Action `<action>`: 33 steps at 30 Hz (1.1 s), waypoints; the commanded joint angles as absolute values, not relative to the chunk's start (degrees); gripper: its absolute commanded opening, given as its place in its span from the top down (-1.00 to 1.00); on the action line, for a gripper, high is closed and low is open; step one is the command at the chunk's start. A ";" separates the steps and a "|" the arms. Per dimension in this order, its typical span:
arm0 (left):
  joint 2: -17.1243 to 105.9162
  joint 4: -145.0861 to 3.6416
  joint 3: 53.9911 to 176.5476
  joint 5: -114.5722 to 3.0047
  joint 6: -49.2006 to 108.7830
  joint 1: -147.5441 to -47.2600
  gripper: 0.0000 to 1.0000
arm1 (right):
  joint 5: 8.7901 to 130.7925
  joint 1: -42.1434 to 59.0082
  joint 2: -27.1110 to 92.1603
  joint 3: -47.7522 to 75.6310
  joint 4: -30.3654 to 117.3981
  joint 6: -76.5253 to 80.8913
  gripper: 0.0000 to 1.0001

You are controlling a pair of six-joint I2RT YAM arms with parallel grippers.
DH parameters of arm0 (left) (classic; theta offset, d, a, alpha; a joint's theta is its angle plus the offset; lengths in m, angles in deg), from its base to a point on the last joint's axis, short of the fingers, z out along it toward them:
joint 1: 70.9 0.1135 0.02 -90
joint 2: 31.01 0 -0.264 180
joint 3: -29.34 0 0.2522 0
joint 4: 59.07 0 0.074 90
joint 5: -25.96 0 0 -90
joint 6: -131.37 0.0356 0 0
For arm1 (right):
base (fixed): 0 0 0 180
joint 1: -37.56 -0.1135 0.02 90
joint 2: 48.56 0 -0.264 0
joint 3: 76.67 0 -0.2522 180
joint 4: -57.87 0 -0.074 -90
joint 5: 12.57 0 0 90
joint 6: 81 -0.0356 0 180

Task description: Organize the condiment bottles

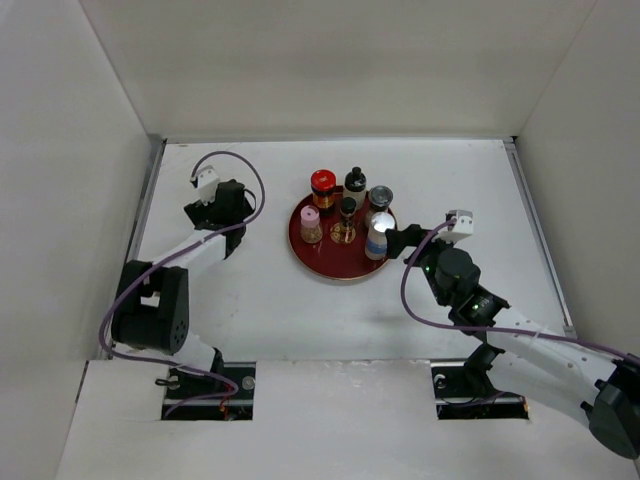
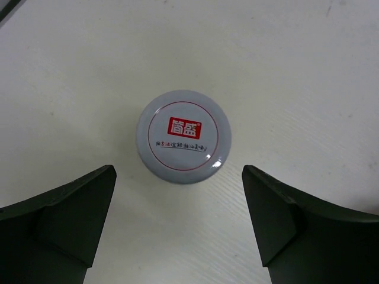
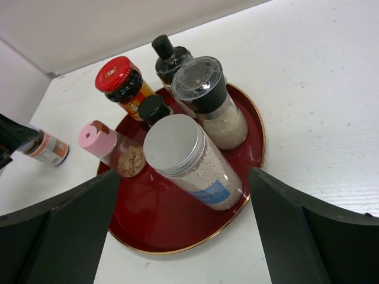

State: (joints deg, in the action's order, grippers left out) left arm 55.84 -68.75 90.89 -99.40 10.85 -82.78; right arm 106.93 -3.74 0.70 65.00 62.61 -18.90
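White tabletop [image 1: 250, 320] inside pale walls [image 1: 80, 200]. Left gripper [image 2: 177, 170] is hanging wide open above the white-lilac-capped jar [image 2: 183, 136], which is standing alone, off the red tray [image 3: 154, 219]. Risk: closing off-centre may be skidding or tipping it. Right gripper [image 3: 183, 173], also wide, is facing the silver-capped jar [image 3: 189, 163] on the tray; crowded neighbours could topple. That jar is holding white beads; the grinder [image 3: 207, 100], coarse white crystals.
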 commanded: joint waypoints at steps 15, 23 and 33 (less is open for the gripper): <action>62.08 -60.08 93.65 -97.97 10.35 -80.26 0.21 | 106.35 -4.23 0.49 63.73 65.38 -18.78 -0.97; 41.70 -62.62 83.28 -101.04 12.19 -92.54 0.33 | 106.35 -4.14 0.22 63.82 65.38 -18.69 -0.97; 25.68 -74.85 80.88 -106.93 11.49 -114.07 0.34 | 106.44 -4.23 -0.31 63.91 65.38 -18.69 -0.95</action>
State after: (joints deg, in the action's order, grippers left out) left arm 27.45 -76.03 79.07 -103.46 11.77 -109.53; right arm 106.93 -3.76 0.52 65.00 62.61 -18.90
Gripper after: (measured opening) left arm 0.610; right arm 0.979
